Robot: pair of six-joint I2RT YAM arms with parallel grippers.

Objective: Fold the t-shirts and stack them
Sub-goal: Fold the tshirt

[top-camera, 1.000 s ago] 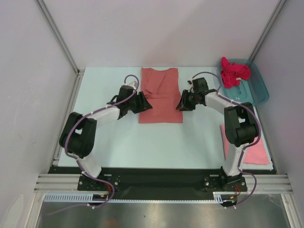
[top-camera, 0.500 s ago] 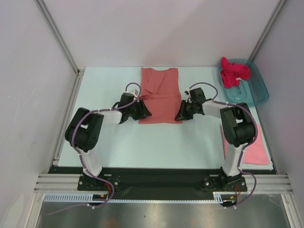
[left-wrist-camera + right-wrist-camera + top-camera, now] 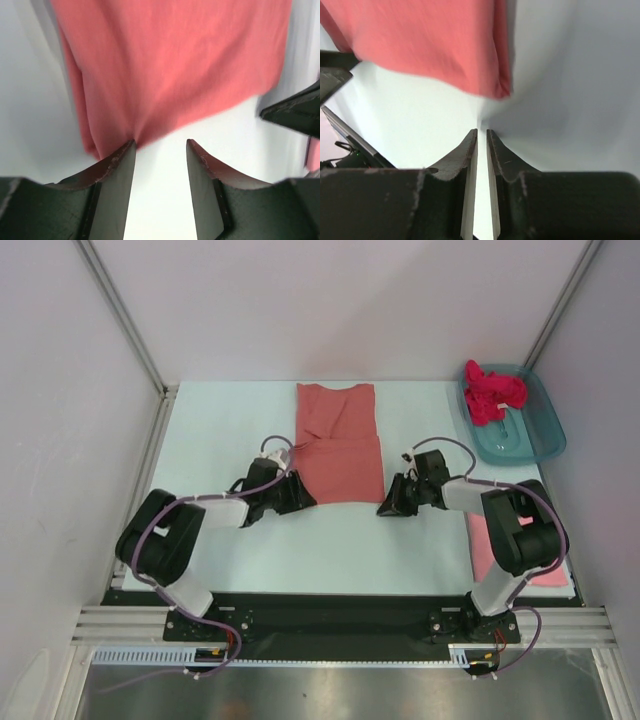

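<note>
At the back middle of the table (image 3: pixel 230 430) lies the salmon t-shirt (image 3: pixel 340 445), folded into a long narrow strip with its hem toward the arms. The left gripper (image 3: pixel 160 144) sits at the hem's left corner, fingers spread, bare table between them and one tip just at the cloth's edge. The right gripper (image 3: pixel 481 131) sits just short of the right corner, fingers drawn almost together around nothing.

The teal tub (image 3: pixel 535 435) at the far right holds the bunched magenta t-shirt (image 3: pixel 488 392) at its far end. The lighter pink t-shirt (image 3: pixel 479 545) lies flat at the table's right edge, partly under the right arm.

A second ago both grippers flanked the strip about halfway along its sides. Both have since moved toward the arms, to the hem, and the right fingers have narrowed.
</note>
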